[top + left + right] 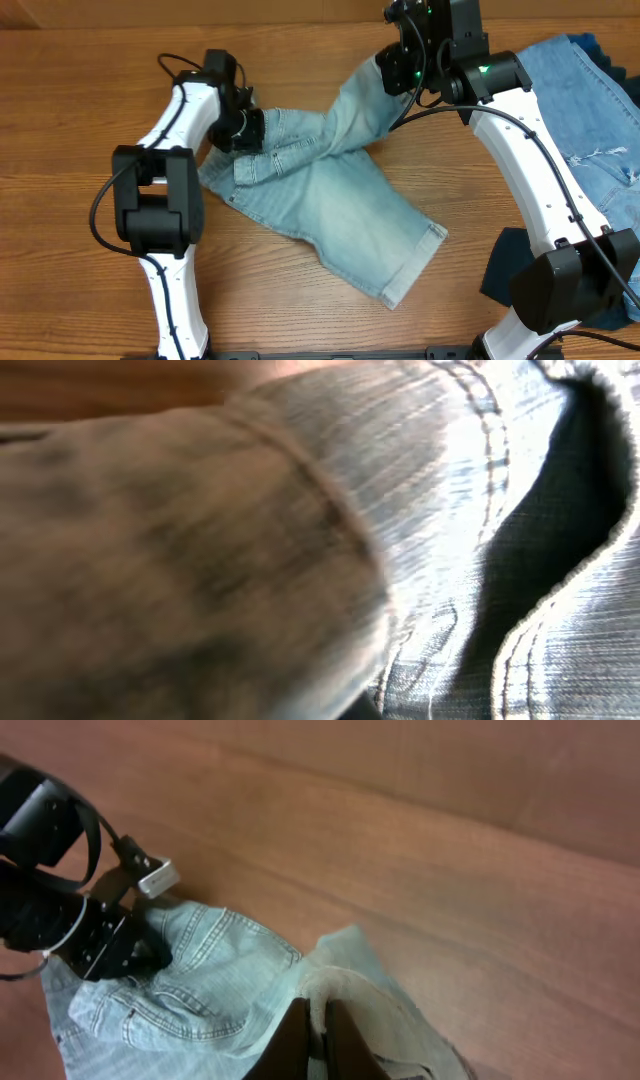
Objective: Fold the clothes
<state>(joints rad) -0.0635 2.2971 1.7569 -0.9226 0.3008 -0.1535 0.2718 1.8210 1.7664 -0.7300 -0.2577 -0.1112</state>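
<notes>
1. On the wooden table [300,60] lie three denim pieces: one pair of pale denim shorts [340,205], one pair of ripped jeans [590,110] and one dark navy cloth [503,262].
2. The shorts sit mid-table between the two arms, the left arm [185,110] and the right arm [530,160]. Their waistband [222,170] faces the left arm.
3. Of the shorts' two legs, one lies flat and points to the near right, ending in a stitched hem [420,262]. The other is drawn up off the table toward the far right.
4. The left gripper [245,130] is clamped tight on the waistband end of the shorts. Its wrist view is filled with denim folds [450,510] and double seams, and none of its fingers show there.
5. The right gripper [390,80] is clamped tight on the edge of the raised leg. In its wrist view the two dark fingers [295,1045] press together with pale cloth pinched between them.
6. The jeans lie at the far right edge, partly under the right arm and apart from the shorts.
7. The navy cloth lies at the near right, beside the right arm's lower link.
8. One sliver of darker blue shows beyond the jeans, and I cannot tell whether it is a separate garment.
</notes>
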